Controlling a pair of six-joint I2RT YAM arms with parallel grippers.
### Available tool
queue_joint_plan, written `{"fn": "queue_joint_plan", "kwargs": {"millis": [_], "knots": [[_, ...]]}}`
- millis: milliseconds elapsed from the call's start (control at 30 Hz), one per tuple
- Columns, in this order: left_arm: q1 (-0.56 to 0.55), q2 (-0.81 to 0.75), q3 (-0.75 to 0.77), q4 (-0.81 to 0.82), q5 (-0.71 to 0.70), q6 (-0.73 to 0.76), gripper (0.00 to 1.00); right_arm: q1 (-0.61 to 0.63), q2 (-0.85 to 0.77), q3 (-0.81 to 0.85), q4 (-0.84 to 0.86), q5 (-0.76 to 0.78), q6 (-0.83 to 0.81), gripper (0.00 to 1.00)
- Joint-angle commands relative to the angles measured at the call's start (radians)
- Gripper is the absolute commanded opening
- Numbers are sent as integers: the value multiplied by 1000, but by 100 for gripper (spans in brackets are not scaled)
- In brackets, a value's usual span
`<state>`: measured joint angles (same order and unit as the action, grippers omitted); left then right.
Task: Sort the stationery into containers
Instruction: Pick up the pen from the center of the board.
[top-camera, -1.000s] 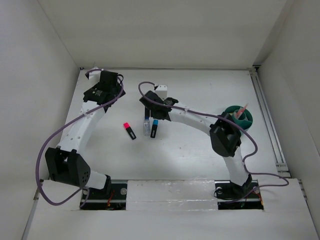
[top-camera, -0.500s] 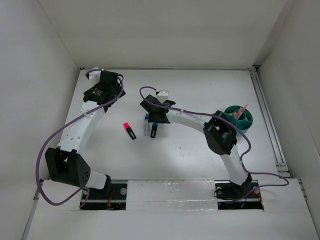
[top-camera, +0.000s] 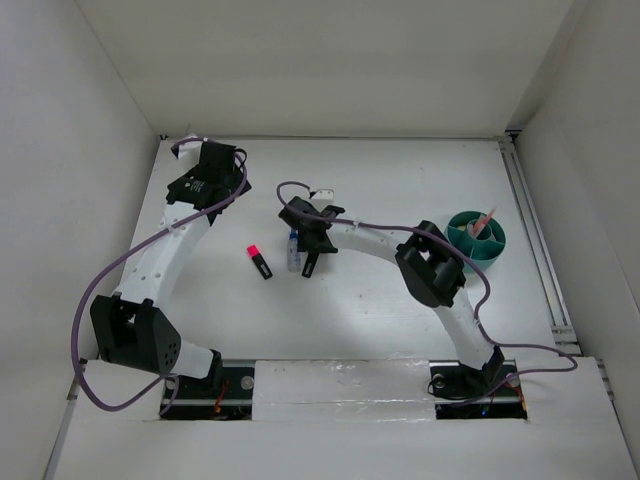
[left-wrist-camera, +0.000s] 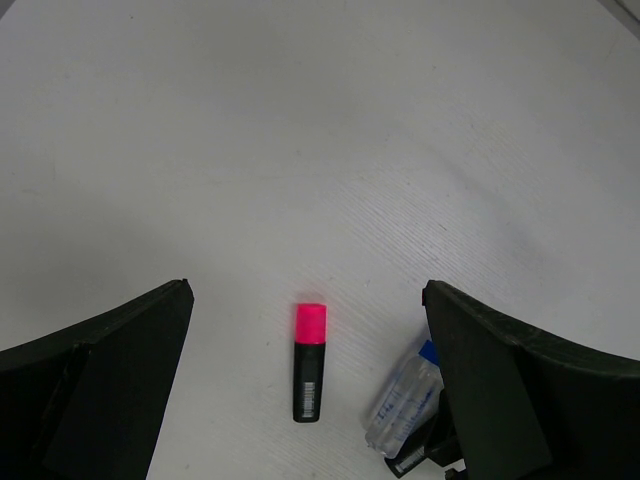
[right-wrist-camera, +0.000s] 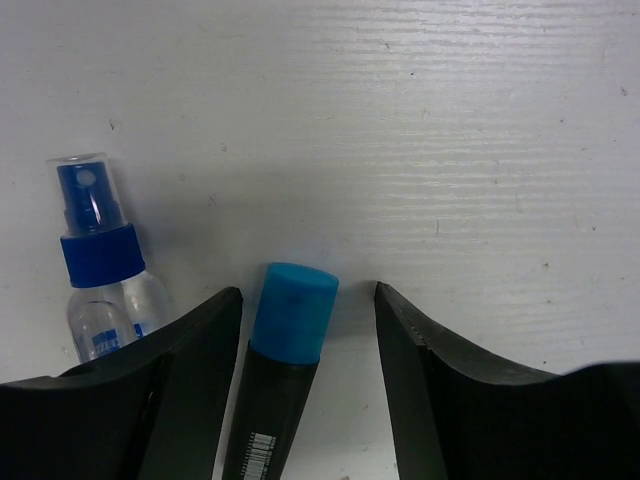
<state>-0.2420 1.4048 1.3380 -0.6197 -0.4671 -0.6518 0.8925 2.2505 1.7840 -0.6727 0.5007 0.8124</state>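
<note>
A black marker with a blue cap (right-wrist-camera: 290, 330) lies on the white table, and my right gripper (right-wrist-camera: 308, 310) is open with one finger on each side of it, low over it. From above, the right gripper (top-camera: 308, 246) covers the blue cap of this marker (top-camera: 309, 266). A clear blue-capped bottle (right-wrist-camera: 100, 280) lies just left of it, also seen from above (top-camera: 293, 252). A black marker with a pink cap (top-camera: 260, 262) lies further left and shows in the left wrist view (left-wrist-camera: 309, 365). My left gripper (top-camera: 208, 178) is open and empty at the far left, high above the table (left-wrist-camera: 305, 290). The teal cup (top-camera: 477, 240) holds a salmon pencil (top-camera: 487, 217).
A small white part (top-camera: 322, 192) sits on the right gripper. White walls close in the table on the left, back and right. A metal rail (top-camera: 535, 240) runs along the right edge. Purple cables loop off both arms.
My right gripper has moved toward the near left and down, and its open fingers now straddle the blue-capped marker. The left arm and the other items have not moved.
</note>
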Motion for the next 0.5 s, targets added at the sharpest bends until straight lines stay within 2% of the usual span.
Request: {"fn": "queue_joint_plan", "kwargs": {"millis": [0,200,467], "knots": [[0,-36,43,-8,-2,9,100,10,23,20,9,-8,22,61],[0,-36,43,-8,-2,18,100,37,-3,-57,21,-8,51,59],[0,-36,43,2,7,18,100,68,-3,-67,2,-19,83,61]]}}
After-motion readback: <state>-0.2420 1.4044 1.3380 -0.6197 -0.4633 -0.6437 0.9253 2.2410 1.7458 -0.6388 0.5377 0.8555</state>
